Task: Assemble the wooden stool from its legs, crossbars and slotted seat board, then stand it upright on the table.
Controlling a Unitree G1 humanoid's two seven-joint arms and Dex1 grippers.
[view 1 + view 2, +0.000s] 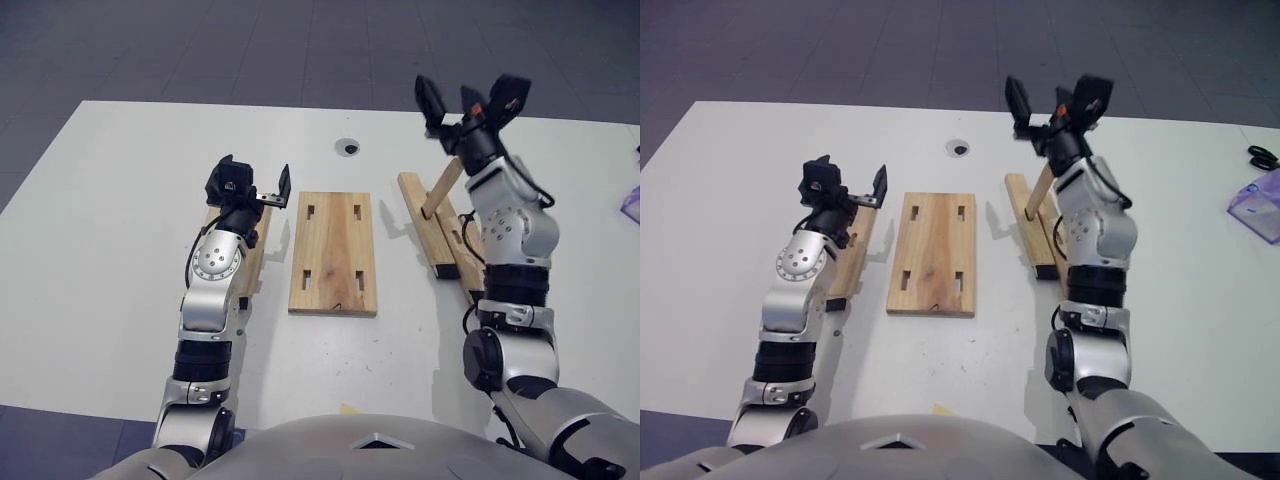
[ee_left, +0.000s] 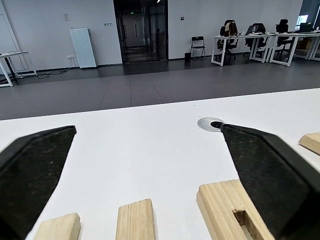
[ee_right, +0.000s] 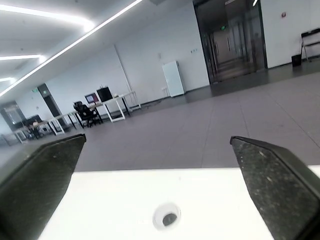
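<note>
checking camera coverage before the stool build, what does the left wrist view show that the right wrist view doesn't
Left wrist view, not the right: the far ends of two wooden bars, a slotted wooden piece beside them, and the left gripper, open. Right wrist view, not the left: the right gripper, open, and ceiling light strips. Both: the white table, its round cable hole, and the dark doorway in the room beyond.
</note>
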